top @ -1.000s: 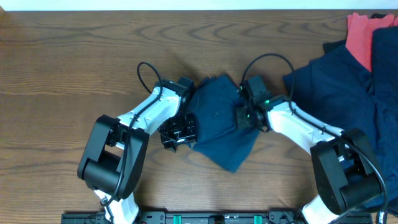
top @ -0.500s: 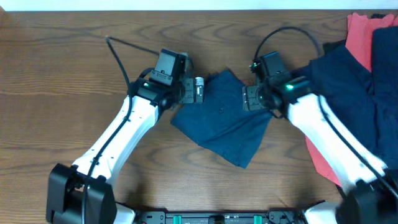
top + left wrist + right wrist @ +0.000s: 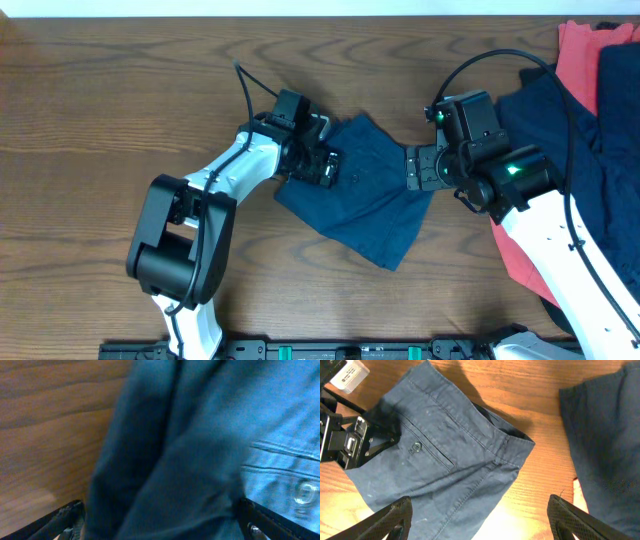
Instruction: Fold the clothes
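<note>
Since the half-second-earlier overhead frame, the left gripper has moved further over the left edge of the shorts. The right gripper has shifted higher and to the right. The shorts have kept their place.

Position: the shorts lie folded at table centre, set diagonally, long axis running roughly from upper left to lower right. The remaining clothes, dark navy with a coral-red piece, are heaped at the far right, well apart from the left arm.

Left gripper: jaws spread wide. Its wrist view shows cloth filling the span between the fingers, with a button at the right. No closure on the cloth is evident.

Right gripper: jaws wide apart, nothing held, just beside the shorts' right corner and apparently above it.

Assessment: the two grippers face each other across the shorts. The left is the nearer, already over its edge, and the right would have to move left and down to reach cloth.
</note>
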### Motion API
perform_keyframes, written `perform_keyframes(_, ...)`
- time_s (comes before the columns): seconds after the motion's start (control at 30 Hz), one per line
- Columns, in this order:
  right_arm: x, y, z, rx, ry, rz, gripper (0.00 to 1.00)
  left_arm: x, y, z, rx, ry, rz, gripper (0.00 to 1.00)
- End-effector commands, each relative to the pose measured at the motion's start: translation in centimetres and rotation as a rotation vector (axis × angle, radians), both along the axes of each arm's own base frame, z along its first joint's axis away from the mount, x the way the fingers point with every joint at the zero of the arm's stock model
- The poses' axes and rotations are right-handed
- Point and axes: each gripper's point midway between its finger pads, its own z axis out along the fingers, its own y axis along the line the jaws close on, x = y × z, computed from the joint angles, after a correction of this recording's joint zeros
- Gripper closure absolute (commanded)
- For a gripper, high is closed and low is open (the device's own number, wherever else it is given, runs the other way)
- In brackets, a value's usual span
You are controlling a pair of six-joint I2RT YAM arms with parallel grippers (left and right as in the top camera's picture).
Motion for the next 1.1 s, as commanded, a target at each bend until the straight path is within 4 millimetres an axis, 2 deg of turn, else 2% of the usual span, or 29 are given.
perform_keyframes(0.0,0.2,-0.3,0.5,-0.005,-0.012,-0.005,0.16,-3.5,-2.1,-2.4,-0.130,0.182,-0.070,0.03)
perform_keyframes(0.03,0.2,-0.3,0.5,-0.005,-0.012,-0.005,0.16,-4.0,-2.4,-2.5,-0.145,0.204,-0.075,0.13)
perform_keyframes(0.07,0.2,-0.3,0.5,-0.005,-0.012,-0.005,0.16,-4.3,-2.5,-2.5,-0.148,0.217,-0.079,0.28)
perform_keyframes(0.1,0.1,-0.3,0.5,-0.005,-0.012,-0.005,0.16,-4.5,-2.4,-2.5,-0.145,0.224,-0.080,0.48)
perform_keyframes(0.13,0.1,-0.3,0.4,-0.006,-0.011,-0.005,0.16,-4.5,-2.5,-2.4,-0.145,0.224,-0.080,0.74)
perform_keyframes(0.17,0.1,-0.3,0.4,-0.006,-0.011,-0.005,0.16,-4.5,-2.4,-2.3,-0.145,0.222,-0.079,0.91)
perform_keyframes(0.2,0.1,-0.3,0.4,-0.006,-0.009,-0.005,0.16,-4.3,-2.3,-2.1,-0.148,0.215,-0.074,0.94)
perform_keyframes(0.33,-0.2,-0.5,0.2,-0.016,0.003,-0.007,0.16,-2.4,-0.8,-0.4,-0.165,0.162,-0.026,0.94)
perform_keyframes(0.4,-0.3,-0.6,0.1,-0.019,0.010,-0.007,0.16,-0.4,1.3,1.0,-0.154,0.112,0.055,0.94)
perform_keyframes(0.47,-0.4,-0.7,0.1,-0.026,0.015,-0.010,0.16,1.8,4.2,2.6,-0.124,0.047,0.158,0.94)
perform_keyframes(0.57,-0.5,-0.8,0.0,-0.029,0.019,-0.010,0.16,5.3,11.7,5.4,-0.022,-0.079,0.410,0.94)
perform_keyframes(0.67,-0.5,-0.8,0.0,-0.029,0.020,-0.010,0.16,6.9,20.6,7.8,0.058,-0.164,0.711,0.94)
perform_keyframes(0.77,-0.5,-0.8,0.0,-0.029,0.020,-0.010,0.16,6.4,28.6,8.8,0.072,-0.183,0.978,0.94)
perform_keyframes(0.87,-0.5,-0.8,0.0,-0.028,0.019,-0.010,0.16,4.7,34.7,8.4,0.056,-0.152,1.193,0.94)
perform_keyframes(0.97,-0.5,-0.8,0.0,-0.028,0.019,-0.010,0.16,2.5,39.2,7.3,0.060,-0.107,1.329,0.94)
perform_keyframes(1.07,-0.5,-0.8,0.0,-0.028,0.019,-0.010,0.16,0.7,41.3,5.9,0.066,-0.051,1.403,0.94)
